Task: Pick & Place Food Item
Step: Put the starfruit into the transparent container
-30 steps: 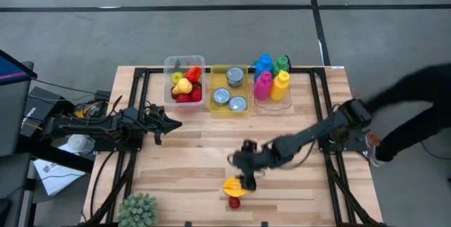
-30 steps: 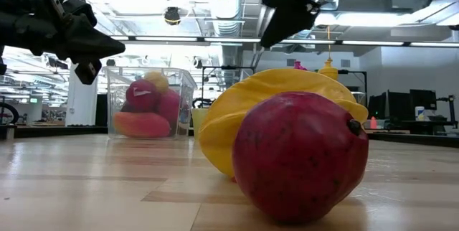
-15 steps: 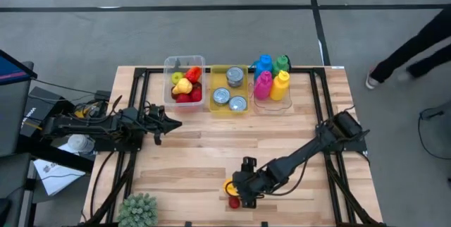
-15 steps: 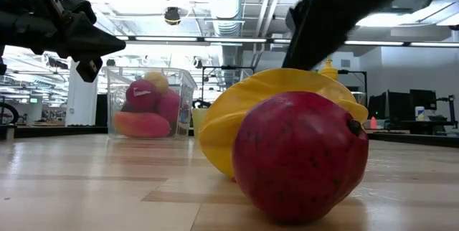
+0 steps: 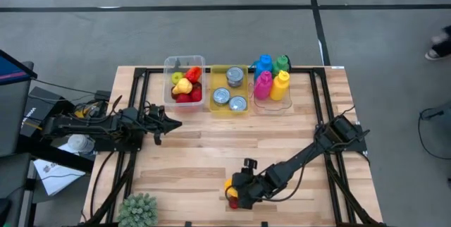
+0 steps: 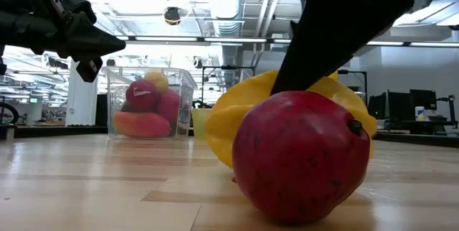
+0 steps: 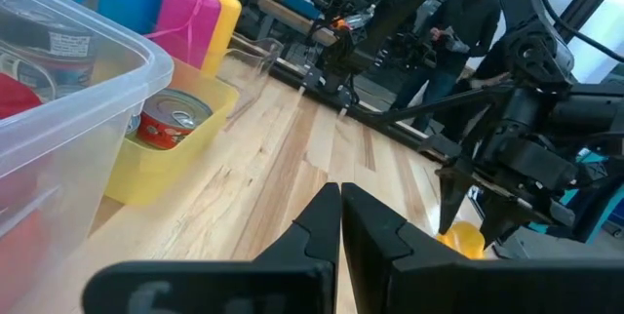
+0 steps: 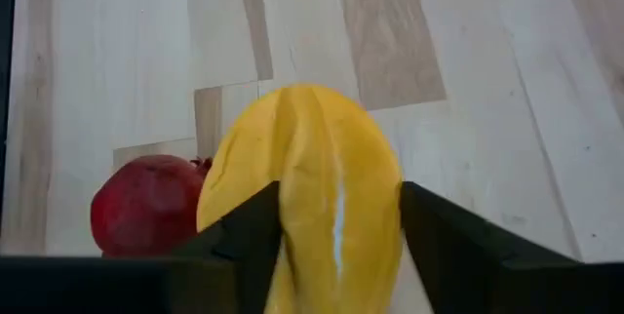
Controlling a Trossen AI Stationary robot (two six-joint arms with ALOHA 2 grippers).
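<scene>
A yellow star-shaped fruit (image 5: pixel 227 183) lies on the table near its near edge, beside a red pomegranate (image 5: pixel 233 202) that rests on the wood just nearer the edge. My right gripper (image 5: pixel 238 189) has come down over the yellow fruit (image 8: pixel 322 187) and is closing on it. In the low view the pomegranate (image 6: pixel 301 156) fills the foreground, with the yellow fruit (image 6: pixel 229 123) behind it under the dark gripper (image 6: pixel 337 37). My left gripper (image 5: pixel 176 123) is shut and hovers left of centre, touching nothing. My right gripper has the yellow fruit between its two fingers (image 8: pixel 244 241), one on each long side (image 8: pixel 385 207). The fingers come from above, slanting in from the table's right, and lie across the fruit's width. The fruit still sits low at the table beside the pomegranate.
Along the far edge stand a clear bin of fruit (image 5: pixel 184 82), a yellow bin of cans (image 5: pixel 229 89) and a tray of coloured bottles (image 5: pixel 271 79). A green plant (image 5: pixel 137 209) sits at the near left corner. Bare wood lies across the table's middle. People stand in the room beyond.
My right gripper has moved toward the near edge and down onto the yellow fruit, and its fingers now stand on both sides of it. The fruit has shifted slightly in the low view. A person beside the table's right side has walked off.
</scene>
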